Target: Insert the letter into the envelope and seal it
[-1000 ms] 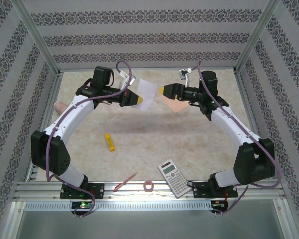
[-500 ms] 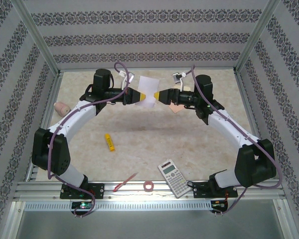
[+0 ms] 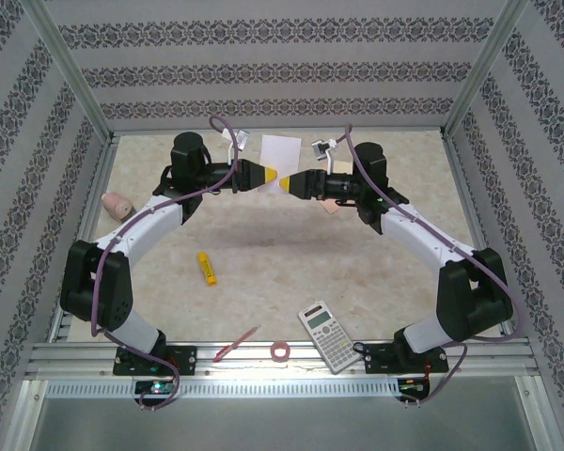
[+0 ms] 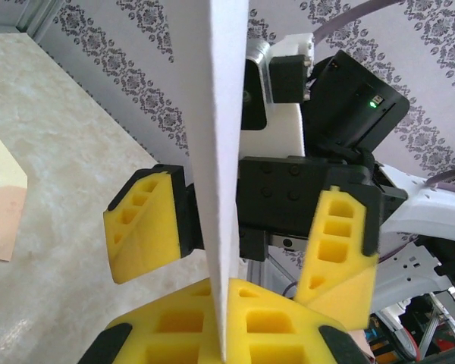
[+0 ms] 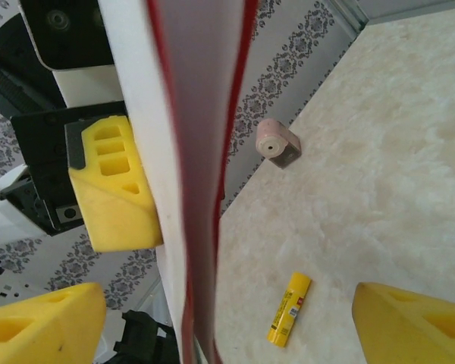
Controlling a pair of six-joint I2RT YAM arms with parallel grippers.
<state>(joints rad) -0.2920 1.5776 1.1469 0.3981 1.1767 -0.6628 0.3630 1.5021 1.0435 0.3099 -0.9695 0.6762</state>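
Letter (image 5: 198,152) — red-edged, white face

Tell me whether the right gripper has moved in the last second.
Yes. Judged against the calculator, which lies still, the right gripper has shifted left, up to the letter held by the left gripper.

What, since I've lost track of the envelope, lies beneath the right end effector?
The envelope lies on the table there; the right arm hides most of it, leaving one near corner and part of the far side visible.

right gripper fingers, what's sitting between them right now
The letter, edge-on, stands between the open right gripper's fingers in the right wrist view; the left gripper holds it.
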